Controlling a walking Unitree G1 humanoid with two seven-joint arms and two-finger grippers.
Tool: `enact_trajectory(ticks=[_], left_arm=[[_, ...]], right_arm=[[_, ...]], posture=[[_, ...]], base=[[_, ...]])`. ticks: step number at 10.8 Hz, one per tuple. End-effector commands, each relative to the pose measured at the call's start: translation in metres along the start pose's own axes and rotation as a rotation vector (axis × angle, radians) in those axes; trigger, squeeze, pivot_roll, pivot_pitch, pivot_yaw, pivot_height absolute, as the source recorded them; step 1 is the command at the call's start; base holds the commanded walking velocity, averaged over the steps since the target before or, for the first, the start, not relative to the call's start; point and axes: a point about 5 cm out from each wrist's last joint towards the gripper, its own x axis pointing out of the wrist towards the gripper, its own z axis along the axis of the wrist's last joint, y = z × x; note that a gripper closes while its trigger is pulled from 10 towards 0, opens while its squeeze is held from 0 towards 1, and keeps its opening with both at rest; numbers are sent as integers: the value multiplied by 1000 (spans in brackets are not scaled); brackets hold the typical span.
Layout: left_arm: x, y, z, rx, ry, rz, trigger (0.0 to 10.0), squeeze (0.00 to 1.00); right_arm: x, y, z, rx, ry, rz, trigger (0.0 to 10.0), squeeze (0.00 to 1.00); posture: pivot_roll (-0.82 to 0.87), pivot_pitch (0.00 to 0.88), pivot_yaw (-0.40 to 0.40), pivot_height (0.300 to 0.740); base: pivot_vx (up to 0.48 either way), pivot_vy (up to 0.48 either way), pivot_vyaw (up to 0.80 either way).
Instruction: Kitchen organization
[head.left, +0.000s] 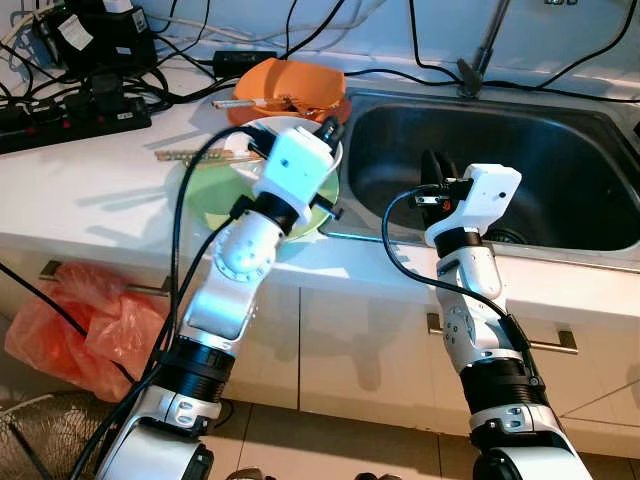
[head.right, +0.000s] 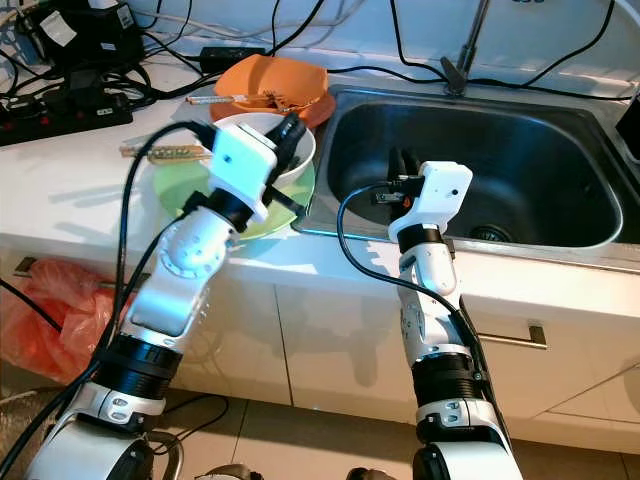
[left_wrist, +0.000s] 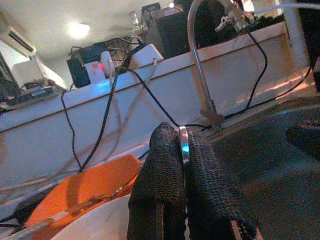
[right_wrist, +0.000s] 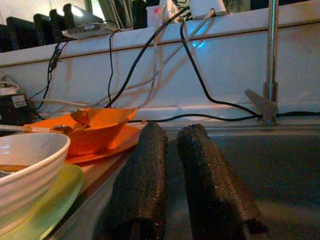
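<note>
— What are you holding, and where is it?

— My left gripper (left_wrist: 182, 165) has its two black fingers pressed together on a thin metal utensil above the white bowl (head.right: 250, 135); the wrist view shows a thin edge pinched between the pads. The bowl sits left of centre in the head views, on a green plate (head.right: 180, 185) on the white counter (head.left: 90, 195), just beside the sink (head.left: 560, 170).

— What else is nearby?

— Above the bowl, toward the top of the frame, lies an orange dish (head.left: 300, 80) with something like chopsticks (head.left: 245, 103) across it. Another pair of sticks (head.left: 185, 155) lies left of the bowl. Cables and a power strip (head.left: 70, 120) fill the upper left corner.

— And your other arm?

— My right gripper (head.left: 432, 168) hangs over the sink basin at centre, fingers narrowly apart and holding nothing.

— Which step is this?

— I judge I am carrying the utensil, with the bowl still on the plate. Next I must move the utensil clear of the bowl.
</note>
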Motion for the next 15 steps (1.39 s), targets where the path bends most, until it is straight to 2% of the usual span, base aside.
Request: enact_trajectory(ticks=[1,4,8,12,14,15], left_arm=[[2,-2,6,-53,-9,-29,10000,0],[4,4,19,-126,-37,-38,10000,0],[1,12,25,-213,6,-96,10000,0],[-5,24,12,-102,179,-117,10000,0],[-6,40,4,-10,295,-10,10000,0],[-5,51,6,32,315,52,10000,0]], right_arm=[[1,0,1,3,-4,3,10000,0],[1,1,0,4,-1,7,10000,0],[1,3,-2,10,9,22,10000,0],[0,5,-3,14,17,32,10000,0],[0,5,-3,16,19,34,10000,0],[0,5,-4,17,20,35,10000,0]], posture=[[154,62,-7,740],[156,62,-9,740],[161,62,-9,740],[166,63,-10,740],[167,63,-11,740],[169,63,-13,740]], base=[[0,0,0],[0,0,0],[0,0,0],[0,0,0],[0,0,0],[0,0,0]])
